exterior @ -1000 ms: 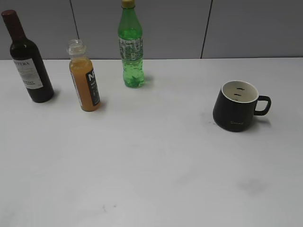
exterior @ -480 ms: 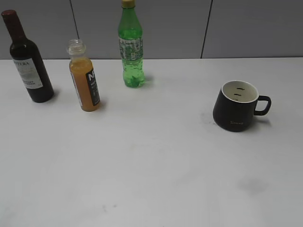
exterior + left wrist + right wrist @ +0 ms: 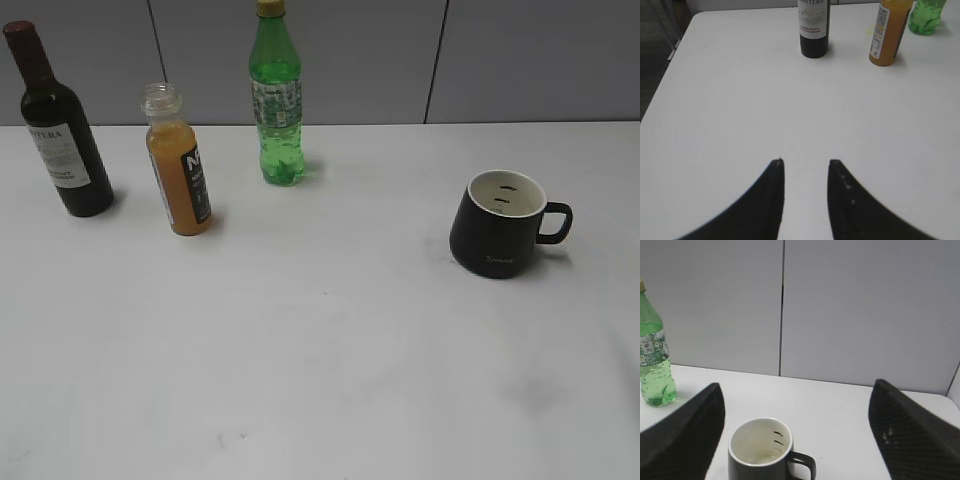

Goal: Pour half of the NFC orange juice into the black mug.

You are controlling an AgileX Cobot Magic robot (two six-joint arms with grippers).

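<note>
The NFC orange juice bottle (image 3: 179,165) stands uncapped at the back left of the white table, between two other bottles; it also shows in the left wrist view (image 3: 889,31). The black mug (image 3: 500,225) with a cream inside stands at the right, handle to the right, and shows low in the right wrist view (image 3: 765,452). My left gripper (image 3: 805,162) is open and empty, well short of the juice bottle. My right gripper (image 3: 797,387) is open wide and empty, with the mug in front of it between the fingers' lines. Neither gripper shows in the exterior view.
A dark wine bottle (image 3: 58,125) stands at the far left, and also in the left wrist view (image 3: 814,27). A green soda bottle (image 3: 276,95) stands behind the juice. A grey panelled wall runs behind the table. The table's left edge (image 3: 670,70) is well away from the wine bottle.
</note>
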